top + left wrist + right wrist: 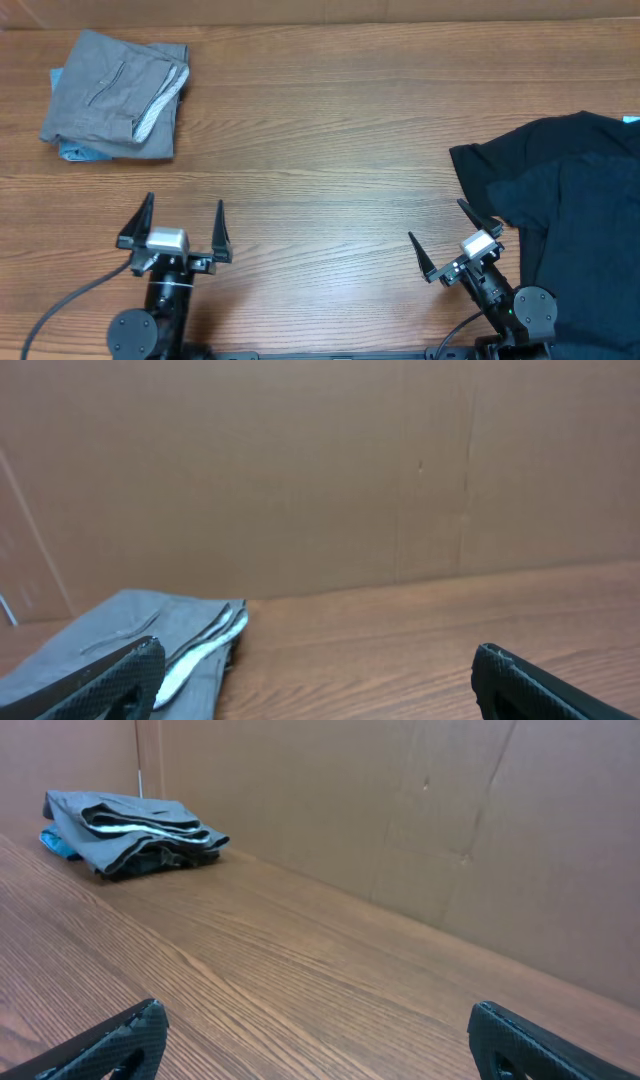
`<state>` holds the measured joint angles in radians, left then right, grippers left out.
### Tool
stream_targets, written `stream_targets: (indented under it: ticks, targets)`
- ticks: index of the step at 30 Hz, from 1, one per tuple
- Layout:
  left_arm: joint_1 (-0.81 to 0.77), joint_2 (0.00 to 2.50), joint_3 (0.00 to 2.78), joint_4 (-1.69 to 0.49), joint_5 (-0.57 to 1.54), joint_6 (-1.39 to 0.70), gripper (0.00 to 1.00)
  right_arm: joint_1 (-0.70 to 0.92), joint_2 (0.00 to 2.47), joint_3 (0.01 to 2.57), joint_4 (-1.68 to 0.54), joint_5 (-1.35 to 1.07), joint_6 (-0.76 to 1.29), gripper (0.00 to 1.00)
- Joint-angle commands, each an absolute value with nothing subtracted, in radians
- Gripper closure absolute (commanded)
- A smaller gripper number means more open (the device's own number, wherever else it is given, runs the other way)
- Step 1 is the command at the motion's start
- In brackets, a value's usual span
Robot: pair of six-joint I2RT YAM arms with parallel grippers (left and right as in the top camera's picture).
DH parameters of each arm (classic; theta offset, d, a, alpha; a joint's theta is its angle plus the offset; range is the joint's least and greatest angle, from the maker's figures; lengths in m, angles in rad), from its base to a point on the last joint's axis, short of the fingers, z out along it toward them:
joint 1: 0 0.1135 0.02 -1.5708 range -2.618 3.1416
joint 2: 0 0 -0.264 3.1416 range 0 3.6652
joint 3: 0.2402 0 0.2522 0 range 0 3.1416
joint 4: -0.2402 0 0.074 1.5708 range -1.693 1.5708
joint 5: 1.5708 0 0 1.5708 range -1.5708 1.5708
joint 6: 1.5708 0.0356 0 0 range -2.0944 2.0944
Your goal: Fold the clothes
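Note:
The grey-khaki shorts [115, 95] lie folded at the table's far left corner, with whitish pocket lining showing along the right edge. They also show in the left wrist view [130, 640] and the right wrist view [135, 830]. My left gripper [178, 228] is open and empty near the front edge, well in front of the shorts. My right gripper [447, 238] is open and empty at the front right, beside the black T-shirt. Both grippers' fingertips show wide apart in their wrist views, the left [315, 680] and the right [315, 1040].
A large black T-shirt [565, 210] lies spread at the right side of the wooden table [330, 150]. A bit of light-blue denim [68, 152] sticks out under the folded shorts. A brown cardboard wall [320, 470] stands behind the table.

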<state>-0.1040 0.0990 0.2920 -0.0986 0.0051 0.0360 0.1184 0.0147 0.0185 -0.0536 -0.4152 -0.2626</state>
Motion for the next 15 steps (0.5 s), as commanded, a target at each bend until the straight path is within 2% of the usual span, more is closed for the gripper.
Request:
stream_targets:
  ticks: [1,7,11,15]
  targets:
    - [-0.099,0.015,0.165,-0.041,0.020,0.032,0.00,0.116,0.003,0.008,-0.050,-0.421,-0.253,0.00]
    - [-0.099,0.003,0.007,0.064,0.019,0.019,0.00,0.116,0.003,0.008,-0.050,-0.421,-0.253,0.00]
    - [-0.099,0.003,0.005,-0.070,0.019,0.019,0.00,0.116,0.003,0.008,-0.050,-0.421,-0.253,0.00]
    - [-0.099,0.005,0.005,-0.076,0.019,0.019,0.00,0.116,0.003,0.008,-0.050,-0.421,-0.253,0.00]
